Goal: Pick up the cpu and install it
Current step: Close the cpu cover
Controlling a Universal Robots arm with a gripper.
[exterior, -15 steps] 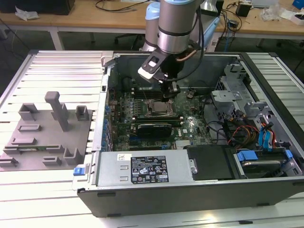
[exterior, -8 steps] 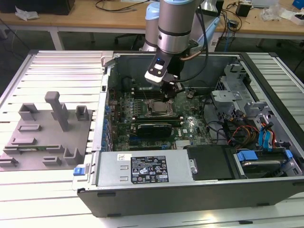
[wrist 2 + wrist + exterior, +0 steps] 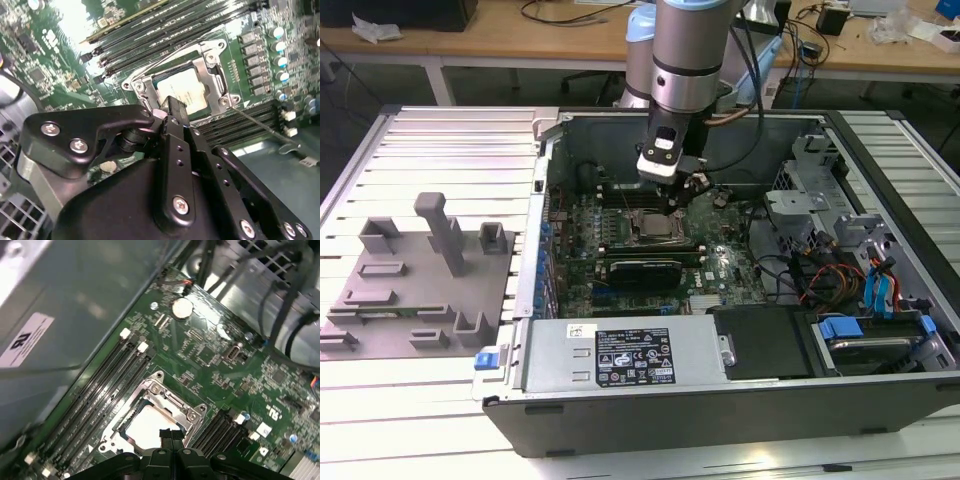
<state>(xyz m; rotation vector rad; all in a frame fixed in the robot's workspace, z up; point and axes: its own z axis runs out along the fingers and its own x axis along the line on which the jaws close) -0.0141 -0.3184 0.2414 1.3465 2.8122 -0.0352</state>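
- The gripper [image 3: 170, 434] hangs directly over the socket [image 3: 156, 388]. Its two slim fingertips [image 3: 165, 434] are pressed together with nothing between them.
- In the second wrist view the gripper [image 3: 169, 102] ends just above the near edge of the socket [image 3: 210, 64]. I cannot tell whether it touches anything there.
- The cpu [image 3: 149, 425] lies flat inside the socket with its pale metal top facing up. A metal frame [image 3: 172, 401] surrounds it on all sides. It also shows in the second wrist view, cpu [image 3: 182, 89].
- A thin wire lever [image 3: 260, 123] runs out from one corner of the socket. Memory slots [image 3: 100, 385] lie alongside the socket on the green motherboard [image 3: 215, 355].
- In the exterior view the arm [image 3: 685, 50] reaches down into the open computer case [image 3: 552, 150], with the gripper [image 3: 672, 205] right above the socket [image 3: 650, 225].
- Grey plastic blocks [image 3: 420, 270] stand well apart from the socket, outside the case, on the slatted desk [image 3: 450, 125].
- Step in hand, as I judge it: lifting and carrying look finished, since the chip already sits in the socket, so the work is at seating or securing.
- Any further move here calls for small, straight, vertical motion, because the frame stands close around the chip and a sideways push could skew it.
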